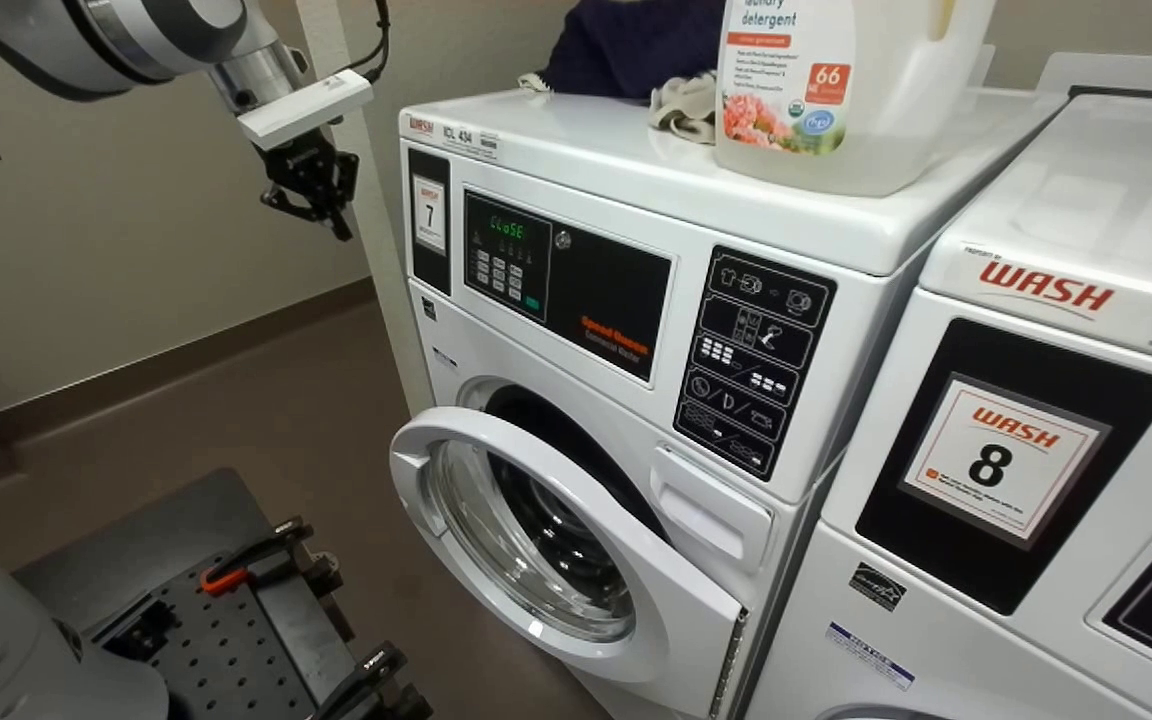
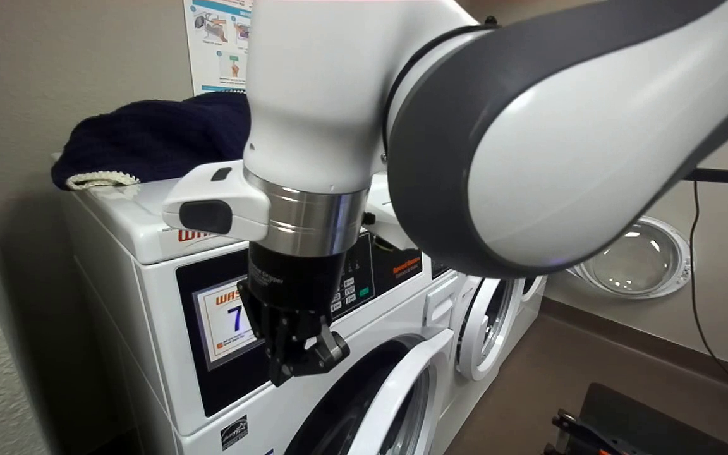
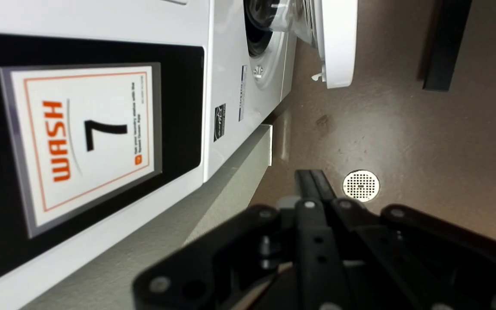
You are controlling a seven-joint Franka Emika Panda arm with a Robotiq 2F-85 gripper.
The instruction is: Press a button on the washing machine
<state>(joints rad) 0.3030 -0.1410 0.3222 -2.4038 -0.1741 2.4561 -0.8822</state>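
Note:
The washing machine (image 1: 626, 410) is a white front-loader labelled 7; it also shows in the wrist view (image 3: 230, 51). Its round porthole door (image 1: 676, 600) stands ajar. The wide dark control panel (image 1: 611, 290) has a small keypad (image 1: 506, 258) at its left, with a green display reading "CLOSE". In an exterior view, the keypad (image 2: 350, 294) is partly hidden behind my arm. My gripper (image 1: 341, 230) points downward to the left of the machine front, apart from it. In the wrist view, its fingertips (image 3: 310, 174) are together with nothing between them. The keypad is out of the wrist view.
A detergent bottle (image 1: 831, 100) and a dark cloth (image 1: 636, 50) lie on top of the machine. Machine 8 (image 1: 1006, 460) stands beside it. A black cart (image 1: 226, 640) with clamps stands in front. A wall edge (image 3: 239, 176) is close to the machine's side. A floor drain (image 3: 361, 186) lies below.

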